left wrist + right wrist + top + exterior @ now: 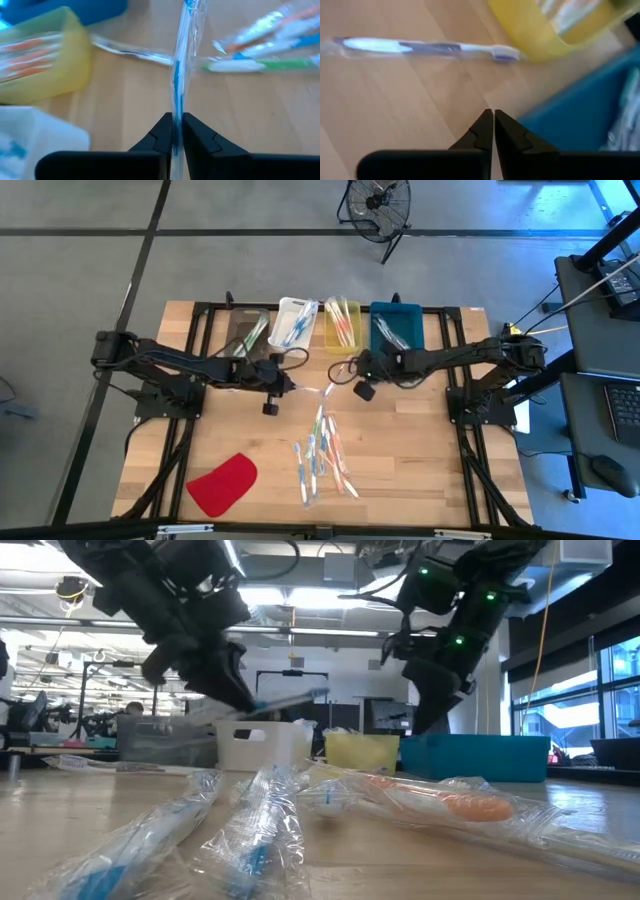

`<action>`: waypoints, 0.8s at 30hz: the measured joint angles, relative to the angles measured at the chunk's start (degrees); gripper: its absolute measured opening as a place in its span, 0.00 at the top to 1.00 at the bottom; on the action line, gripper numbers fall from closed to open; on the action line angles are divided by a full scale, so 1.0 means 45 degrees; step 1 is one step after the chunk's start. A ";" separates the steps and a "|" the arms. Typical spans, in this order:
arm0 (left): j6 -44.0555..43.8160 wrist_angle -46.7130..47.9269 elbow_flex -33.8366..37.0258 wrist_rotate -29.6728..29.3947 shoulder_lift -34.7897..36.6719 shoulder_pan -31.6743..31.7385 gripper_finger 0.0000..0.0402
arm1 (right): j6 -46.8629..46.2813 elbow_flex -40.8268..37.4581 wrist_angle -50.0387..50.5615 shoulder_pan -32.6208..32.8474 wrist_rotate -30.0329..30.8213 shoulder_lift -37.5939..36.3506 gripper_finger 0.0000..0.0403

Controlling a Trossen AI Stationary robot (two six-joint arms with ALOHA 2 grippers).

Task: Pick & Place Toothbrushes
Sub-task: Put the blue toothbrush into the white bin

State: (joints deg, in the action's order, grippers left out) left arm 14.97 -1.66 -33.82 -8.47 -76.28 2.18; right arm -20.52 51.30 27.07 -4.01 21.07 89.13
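Nearest us, loose plastic-wrapped toothbrushes (322, 455) lie on the wooden table (420, 460). Beyond, our left gripper (175, 131) pinches a blue wrapped toothbrush (181, 75) above the table; our right gripper (493, 131) hangs closed, empty, by the yellow bin (540, 30).

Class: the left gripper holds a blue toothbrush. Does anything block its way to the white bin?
Nothing visible does. The left gripper is shut on the blue toothbrush, held above the table. The white bin sits just beyond it, open-topped. The right gripper stands to the side.
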 joint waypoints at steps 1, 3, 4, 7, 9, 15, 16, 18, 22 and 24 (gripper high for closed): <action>-0.0136 0.0023 0.0000 -0.0084 0.0175 0.0088 0.94 | -0.0199 -0.0178 0.0002 0.0177 0.0280 -0.0093 0.95; -0.0337 0.0009 -0.0019 -0.0238 0.0472 0.0247 0.94 | -0.0618 -0.0586 -0.0153 0.0493 0.0643 -0.0395 0.94; -0.0468 0.0013 -0.0019 -0.0311 0.0596 0.0350 0.94 | -0.0816 -0.0806 -0.0194 0.0644 0.0751 -0.0567 0.94; -0.0893 -0.0122 -0.0019 -0.0672 0.0875 0.0648 0.94 | -0.1382 -0.1536 -0.0525 0.1024 0.0790 -0.1129 0.96; -0.1279 -0.0370 -0.0024 -0.0978 0.0970 0.0889 0.94 | -0.1676 -0.2005 -0.0978 0.1244 0.0793 -0.1551 0.97; -0.2988 -0.1788 -0.0019 -0.1539 0.0974 0.1868 0.94 | -0.2358 -0.3029 -0.1646 0.1740 0.0789 -0.2642 0.98; -0.3396 -0.1977 -0.0019 -0.1743 0.0974 0.2062 0.94 | -0.2358 -0.3127 -0.1705 0.1783 0.0788 -0.2782 0.97; -0.4229 -0.2212 -0.0019 -0.2205 0.0974 0.2461 0.94 | -0.2362 -0.3236 -0.1865 0.1853 0.0788 -0.3001 0.95; -0.5730 -0.2776 -0.0019 -0.2780 0.0937 0.3218 0.94 | -0.2355 -0.3257 -0.2343 0.1861 0.0788 -0.3193 0.93; -0.6250 -0.3098 -0.0019 -0.2864 0.0906 0.3548 0.94 | -0.2287 -0.3257 -0.2676 0.1861 0.0788 -0.3193 0.94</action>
State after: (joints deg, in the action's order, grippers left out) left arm -13.16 -15.60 -33.91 -21.36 -72.20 18.14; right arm -30.82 36.64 15.03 4.36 24.62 74.76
